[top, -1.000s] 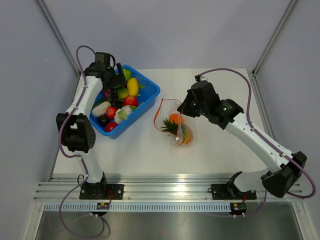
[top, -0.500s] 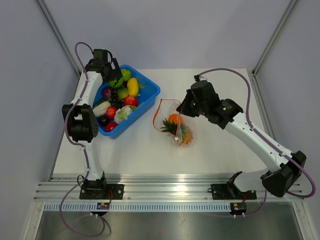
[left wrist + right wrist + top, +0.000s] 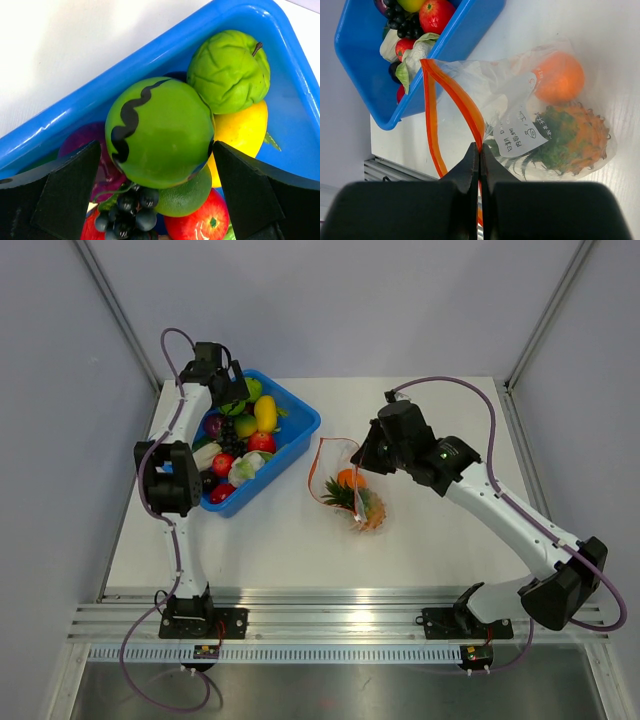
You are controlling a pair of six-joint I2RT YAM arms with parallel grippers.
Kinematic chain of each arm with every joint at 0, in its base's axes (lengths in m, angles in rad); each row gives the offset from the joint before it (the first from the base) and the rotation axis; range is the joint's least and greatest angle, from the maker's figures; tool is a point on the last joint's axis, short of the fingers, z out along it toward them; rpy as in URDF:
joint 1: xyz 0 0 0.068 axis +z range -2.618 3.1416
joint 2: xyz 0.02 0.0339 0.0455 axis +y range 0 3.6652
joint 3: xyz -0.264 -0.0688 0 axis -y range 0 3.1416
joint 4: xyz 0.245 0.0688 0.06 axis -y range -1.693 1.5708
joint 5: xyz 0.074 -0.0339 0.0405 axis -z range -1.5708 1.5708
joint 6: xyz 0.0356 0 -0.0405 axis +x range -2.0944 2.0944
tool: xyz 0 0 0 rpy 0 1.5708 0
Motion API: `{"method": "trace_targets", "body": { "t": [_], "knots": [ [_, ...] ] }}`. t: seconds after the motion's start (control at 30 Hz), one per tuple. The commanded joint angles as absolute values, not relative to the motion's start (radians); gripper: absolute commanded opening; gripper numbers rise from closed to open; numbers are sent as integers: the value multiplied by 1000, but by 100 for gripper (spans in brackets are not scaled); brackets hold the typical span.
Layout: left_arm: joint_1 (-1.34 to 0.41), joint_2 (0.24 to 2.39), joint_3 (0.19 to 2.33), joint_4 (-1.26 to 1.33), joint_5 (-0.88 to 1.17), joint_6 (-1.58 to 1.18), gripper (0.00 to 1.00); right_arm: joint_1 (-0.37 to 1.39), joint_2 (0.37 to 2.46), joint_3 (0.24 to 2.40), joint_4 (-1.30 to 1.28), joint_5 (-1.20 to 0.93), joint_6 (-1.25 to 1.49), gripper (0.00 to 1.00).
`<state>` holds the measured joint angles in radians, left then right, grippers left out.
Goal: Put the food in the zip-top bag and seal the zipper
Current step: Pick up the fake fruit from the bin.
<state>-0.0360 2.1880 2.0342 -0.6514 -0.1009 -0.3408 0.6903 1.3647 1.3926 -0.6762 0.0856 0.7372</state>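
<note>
My left arm reaches up the table's left side to the far corner of the blue bin (image 3: 300,425), wrist turned down. There my left pincer (image 3: 157,152) holds its two open fingers on either side of a green fruit with a black squiggle (image 3: 160,130), above the other food heaped in the bin. My right arm slants from its base toward the table's middle, where the zip-top bag (image 3: 333,460) lies near the bin with an orange (image 3: 559,77) and a pineapple (image 3: 575,142) inside, and my right pincer (image 3: 479,152), narrowed to nothing, pinches the zipper (image 3: 451,92) at the bag's open mouth.
</note>
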Motion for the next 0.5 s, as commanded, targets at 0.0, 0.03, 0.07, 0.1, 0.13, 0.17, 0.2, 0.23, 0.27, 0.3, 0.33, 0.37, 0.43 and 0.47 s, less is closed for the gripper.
{"method": "trace_targets", "body": {
  "t": [0.0, 0.03, 0.07, 0.1, 0.13, 0.17, 0.2, 0.23, 0.27, 0.3, 0.33, 0.37, 0.43, 0.47],
  "knots": [
    [-31, 2209, 2086, -588, -84, -325, 96, 696, 1371, 1408, -643, 80, 735, 0],
    [-31, 2207, 2082, -586, -80, -324, 94, 696, 1370, 1407, -643, 83, 736, 0],
    [-31, 2204, 2076, -581, -75, -325, 93, 696, 1368, 1408, -646, 84, 736, 0],
    [-31, 2195, 2062, -568, -68, -325, 86, 696, 1368, 1408, -646, 84, 736, 0],
    [-31, 2189, 2050, -560, -63, -325, 83, 696, 1368, 1407, -647, 87, 738, 0],
    [-31, 2180, 2039, -552, -60, -328, 80, 696, 1367, 1408, -647, 89, 739, 0],
    [-31, 2171, 2017, -540, -51, -330, 75, 696, 1365, 1407, -647, 90, 739, 0],
    [-31, 2149, 2007, -537, -48, -330, 71, 696, 1365, 1407, -650, 91, 741, 0],
    [-31, 2137, 1994, -529, -45, -330, 70, 695, 1361, 1407, -652, 92, 742, 0],
    [-32, 2122, 1979, -523, -44, -327, 70, 696, 1359, 1404, -655, 92, 744, 0],
    [-32, 2106, 1956, -520, -43, -325, 69, 696, 1355, 1404, -655, 95, 744, 0],
    [-32, 2070, 1941, -520, -43, -325, 69, 696, 1348, 1399, -657, 97, 745, 0],
    [-34, 2028, 1892, -519, -31, -321, 69, 695, 1341, 1393, -661, 106, 746, 0],
    [-37, 1973, 1873, -518, -28, -319, 68, 696, 1335, 1388, -660, 107, 747, 0]
  ]
}}
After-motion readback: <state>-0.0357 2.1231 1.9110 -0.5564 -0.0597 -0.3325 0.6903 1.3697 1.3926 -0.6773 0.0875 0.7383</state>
